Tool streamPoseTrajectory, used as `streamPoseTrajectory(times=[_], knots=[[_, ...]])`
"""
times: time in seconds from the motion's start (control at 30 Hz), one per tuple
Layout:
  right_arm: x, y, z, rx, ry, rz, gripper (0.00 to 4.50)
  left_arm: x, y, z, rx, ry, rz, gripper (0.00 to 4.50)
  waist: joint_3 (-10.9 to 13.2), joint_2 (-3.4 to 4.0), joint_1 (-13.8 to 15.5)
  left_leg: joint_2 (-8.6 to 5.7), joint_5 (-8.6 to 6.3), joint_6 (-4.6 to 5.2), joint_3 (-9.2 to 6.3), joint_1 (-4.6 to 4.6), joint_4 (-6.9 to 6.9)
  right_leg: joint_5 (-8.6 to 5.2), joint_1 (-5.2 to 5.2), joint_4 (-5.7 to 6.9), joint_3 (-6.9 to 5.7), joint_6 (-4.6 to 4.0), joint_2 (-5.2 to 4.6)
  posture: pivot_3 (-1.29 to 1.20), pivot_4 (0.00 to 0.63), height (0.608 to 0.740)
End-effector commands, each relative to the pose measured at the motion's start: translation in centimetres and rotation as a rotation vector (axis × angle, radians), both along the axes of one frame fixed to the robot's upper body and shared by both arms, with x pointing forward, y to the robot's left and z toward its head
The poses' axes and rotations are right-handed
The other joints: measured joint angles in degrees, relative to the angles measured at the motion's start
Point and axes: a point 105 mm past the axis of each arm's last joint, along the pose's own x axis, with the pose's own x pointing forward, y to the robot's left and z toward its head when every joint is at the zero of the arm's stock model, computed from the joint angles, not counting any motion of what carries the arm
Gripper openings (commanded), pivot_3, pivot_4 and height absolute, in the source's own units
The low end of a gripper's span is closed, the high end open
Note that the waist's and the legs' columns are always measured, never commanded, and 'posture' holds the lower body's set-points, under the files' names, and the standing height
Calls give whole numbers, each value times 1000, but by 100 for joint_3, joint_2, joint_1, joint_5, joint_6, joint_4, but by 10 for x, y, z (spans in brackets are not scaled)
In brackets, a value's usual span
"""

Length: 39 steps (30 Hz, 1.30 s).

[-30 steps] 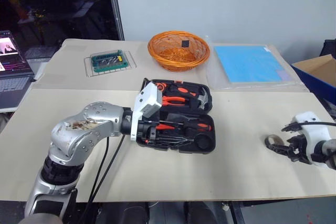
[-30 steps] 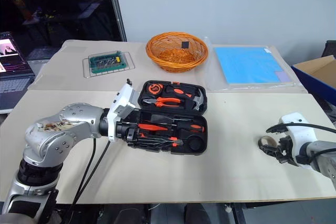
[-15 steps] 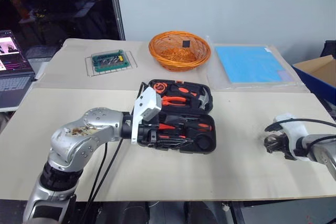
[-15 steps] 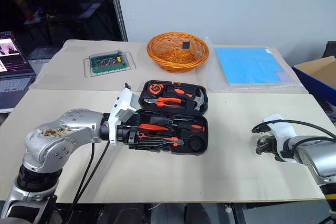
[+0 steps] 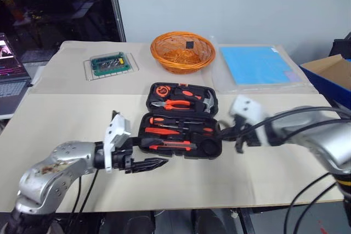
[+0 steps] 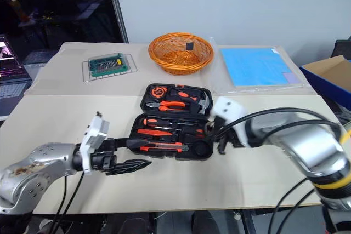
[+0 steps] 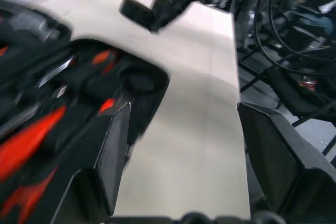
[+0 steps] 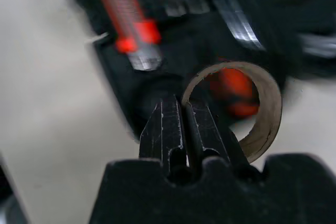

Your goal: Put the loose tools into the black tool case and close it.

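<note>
The black tool case (image 5: 147, 105) lies open at the table's middle. Pliers, a hammer and a tape measure fill its far half. Orange-and-black screwdrivers (image 5: 164, 131) and the utility knife (image 5: 167, 145) lie in its near half. My left gripper (image 5: 153, 153) is open and empty just off the case's front left corner, pointing right. My right gripper (image 8: 181, 103) is over the case's right end, shut on the rim of a brown ring (image 8: 262, 124). The left wrist view looks between the open fingers (image 7: 110, 150) at the case (image 7: 142, 82).
Behind the case stand an orange wicker basket (image 5: 182, 51), a green bit set (image 5: 108, 64) at the back left and a blue sheet (image 5: 258, 65) at the back right. A laptop (image 5: 8, 75) sits off the left edge, a cardboard box (image 5: 334, 69) off the right.
My right arm shut on the brown ring at the table's right side and swung left with it to the case's right end. My left gripper drew back out of the case toward the front left.
</note>
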Motion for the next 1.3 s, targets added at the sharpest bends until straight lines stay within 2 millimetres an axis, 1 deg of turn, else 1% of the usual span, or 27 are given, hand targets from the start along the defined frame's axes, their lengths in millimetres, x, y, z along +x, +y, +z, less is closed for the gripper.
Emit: streamPoseTrajectory(times=[0.03, 0.07, 0.1, 0.17, 0.3, 0.47, 0.53, 0.57, 0.6, 0.7, 0.73, 0.8, 0.87, 0.93, 0.97, 1.03, 1.07, 1.1, 1.17, 1.23, 1.27, 1.3], knots=[[4, 5, -9, -44, -8, 37, 68, -3, -1, 12, -5, -90, 8, 3478, 0, 0, 48, -6, 0, 0, 3, -18, 3, 1, 1, 0, 0, 2, -7, 0, 150, 740], [4, 6, -11, -47, 1, 45, 68, -4, -1, 12, -8, -93, 13, 3478, 0, 0, 54, -10, 1, 1, 6, -35, 7, 4, -8, -2, 1, 7, -10, 0, 150, 740], [3, 6, -13, -55, 10, 55, 68, -5, -2, 12, -8, -94, 17, 3478, 0, 0, 54, -12, 1, 1, 7, -44, 10, 18, -10, -3, 1, 33, -11, 0, 150, 740], [2, 6, -15, -63, 26, 72, 68, -6, -1, 11, -6, -94, 23, 3478, -1, -1, 44, -15, 0, 1, 8, -46, 10, 28, -10, -5, 1, 52, -9, 0, 150, 740], [-1, 8, -23, -79, 61, 99, 68, -7, 0, 9, 3, -97, 37, 3478, -1, -1, 41, -4, 1, 1, 5, -38, 8, 28, -12, 5, -1, 49, 7, 0, 150, 740], [-6, 6, -30, -114, 99, 142, 68, -4, -1, 8, 10, -108, 47, 3478, -1, -1, 43, 9, 2, -2, 2, -28, 9, 23, -7, 10, -1, 14, 27, 0, 150, 740], [-5, 7, -30, -110, 94, 149, 741, -3, -1, 8, 11, -110, 47, 3478, -2, -2, 44, 9, 3, -2, 2, -27, 10, 23, -6, 9, -1, 15, 26, 0, 150, 740], [-2, 8, -27, -97, 75, 147, 917, -2, -1, 8, 14, -110, 49, 3478, -2, -2, 46, 8, 3, -2, 2, -28, 10, 24, -5, 8, -1, 15, 26, 0, 150, 740], [0, 9, -25, -87, 61, 146, 1250, -1, -1, 8, 17, -109, 51, 3478, -2, -2, 51, 8, 3, -2, 3, -28, 10, 25, -5, 7, -1, 17, 25, 0, 150, 740], [1, 15, -2, 38, 39, 122, 2303, 7, 2, 12, -1, -101, 79, 3478, -1, -2, 52, 7, 2, -2, 2, -29, 8, 33, -6, 8, -1, 34, 26, 0, 150, 740], [1, 17, 4, 74, 31, 116, 2575, 8, 3, 12, -2, -98, 84, 3478, -1, -2, 49, 8, 2, -2, 1, -32, 7, 33, -9, 8, -1, 35, 29, 0, 150, 740], [0, 19, 17, 157, 22, 106, 2575, 14, 6, 13, -8, -97, 108, 3478, -1, -3, 46, 9, 2, -2, -1, -32, 6, 34, -9, 10, -1, 35, 32, 0, 150, 740], [-4, 11, 27, 252, 52, 39, 2575, 27, 5, 15, -18, -85, 173, 3478, -1, -3, 45, 10, 3, -2, -2, -32, 6, 34, -8, 11, -1, 35, 34, 0, 150, 740], [2, 11, 42, 326, -107, 21, 2575, 47, 7, 21, -50, -92, 281, 3478, -1, -3, 83, 9, 3, -2, -9, -32, 9, 35, -1, 13, -1, 38, 37, 0, 150, 740], [5, 14, 48, 349, -170, 15, 2575, 53, 10, 23, -62, -92, 316, 3478, -2, -4, 97, 8, 3, -2, -13, -32, 13, 37, 2, 12, -1, 41, 39, 0, 150, 740], [21, 6, 63, 495, -179, -140, 2575, 75, 11, 25, -38, -92, 425, 3478, -2, -5, 90, 9, 4, -2, -15, -32, 24, 40, 4, 16, -1, 45, 43, 0, 150, 740], [31, -1, 68, 574, -142, -229, 2575, 89, 13, 26, -20, -76, 497, 3478, -2, -6, 85, 9, 5, -5, -19, -32, 27, 42, 6, 19, 0, 48, 46, 0, 150, 740], [44, -11, 72, 605, -168, -330, 2831, 102, 13, 26, -8, -37, 550, 3478, -1, -7, 80, 9, 7, -5, -25, -32, 35, 46, 6, 24, 2, 48, 52, 0, 150, 740], [61, -22, 71, 589, -216, -449, 3329, 124, 13, 28, 0, 21, 611, 3478, -1, -8, 78, 8, 16, -6, -36, -32, 44, 60, 11, 31, 3, 48, 60, 0, 150, 740], [78, -30, 67, 567, -234, -571, 4090, 145, 15, 25, 28, 89, 682, 3478, -2, -8, 87, 6, 22, -8, -37, -34, 45, 61, 9, 38, 3, 49, 60, 0, 150, 740], [87, -36, 63, 544, -238, -632, 4428, 157, 14, 27, 24, 100, 719, 3478, -2, -8, 77, 6, 22, -8, -36, -33, 44, 61, 6, 39, 3, 48, 61, 0, 150, 740], [97, -40, 59, 532, -230, -688, 4428, 168, 13, 29, 26, 117, 745, 3478, -2, -8, 70, 5, 22, -8, -35, -33, 43, 60, 5, 42, 4, 46, 61, 0, 150, 740]])
